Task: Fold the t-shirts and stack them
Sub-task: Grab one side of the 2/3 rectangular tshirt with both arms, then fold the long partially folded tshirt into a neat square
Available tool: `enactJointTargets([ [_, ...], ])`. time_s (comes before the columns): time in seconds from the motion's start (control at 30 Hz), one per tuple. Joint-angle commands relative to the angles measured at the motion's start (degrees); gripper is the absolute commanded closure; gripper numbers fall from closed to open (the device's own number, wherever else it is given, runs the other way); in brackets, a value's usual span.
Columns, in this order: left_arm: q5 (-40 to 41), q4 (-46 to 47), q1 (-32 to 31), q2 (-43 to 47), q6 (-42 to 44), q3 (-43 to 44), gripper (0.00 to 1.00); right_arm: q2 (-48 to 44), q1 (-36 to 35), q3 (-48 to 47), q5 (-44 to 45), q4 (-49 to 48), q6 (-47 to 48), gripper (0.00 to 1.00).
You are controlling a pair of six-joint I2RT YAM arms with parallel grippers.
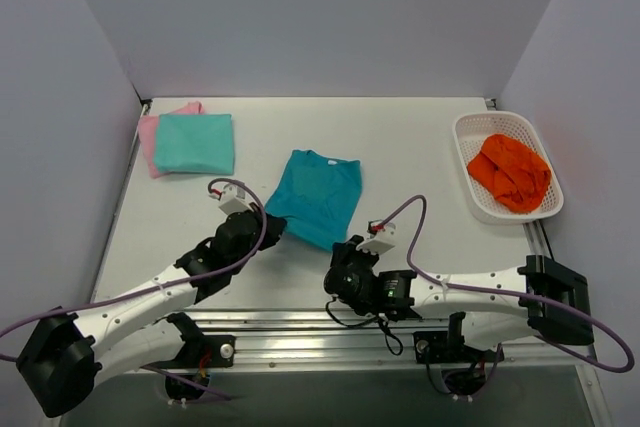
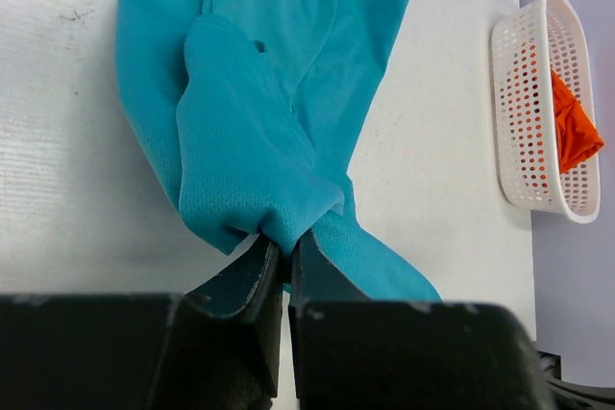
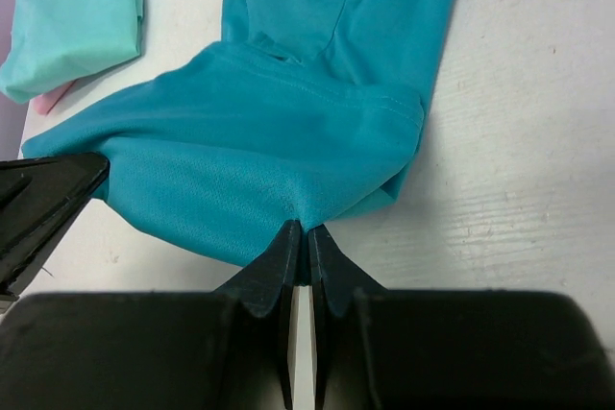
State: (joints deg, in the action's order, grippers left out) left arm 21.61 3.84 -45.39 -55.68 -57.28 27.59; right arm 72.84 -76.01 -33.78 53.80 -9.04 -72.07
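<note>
You are looking at a flat white tabletop [image 1: 420, 147] that is carrying a deep teal short-sleeved cloth t-shirt [image 1: 315, 197], which is lying spread near the middle with its near edge bunching up. Well to the left of the teal shirt and farther back, a folded pink cloth t-shirt [image 1: 147, 142] is resting on the surface, peeking out from under a folded aqua-mint cloth t-shirt [image 1: 195, 142]. Well to the teal shirt's right, a white perforated plastic basket [image 1: 466, 172] is sitting at the table's edge.

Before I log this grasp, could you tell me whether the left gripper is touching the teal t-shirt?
Touching. The left wrist view shows the left gripper closed on a bunched edge of the teal t-shirt, cloth pinched between its fingertips.
</note>
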Motion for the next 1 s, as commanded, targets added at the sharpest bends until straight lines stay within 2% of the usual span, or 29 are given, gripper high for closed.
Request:
enactJointTargets([
  [0.0,1.77,-1.29,0.03,-2.41,2.96,5.18,0.96,-1.91,1.82,-3.83,6.93,7.10,0.88,1.00],
  [0.2,1.51,-0.59,0.91,-9.00,5.33,11.85,0.95,-1.30,7.27,-6.91,4.83,3.69,9.31,1.00],
  [0.37,-2.69,1.00,3.46,-14.80,6.91,16.43,0.94,1.16,11.84,-10.15,3.42,0.34,14.41,1.00],
  [0.73,-10.96,4.69,12.24,-23.85,8.67,22.68,0.94,8.63,22.04,-15.43,-5.10,-6.60,20.04,1.00],
  [0.97,-16.59,6.97,16.37,-31.06,10.08,27.94,0.94,14.87,26.78,-20.18,-7.83,-7.57,21.53,1.00],
])
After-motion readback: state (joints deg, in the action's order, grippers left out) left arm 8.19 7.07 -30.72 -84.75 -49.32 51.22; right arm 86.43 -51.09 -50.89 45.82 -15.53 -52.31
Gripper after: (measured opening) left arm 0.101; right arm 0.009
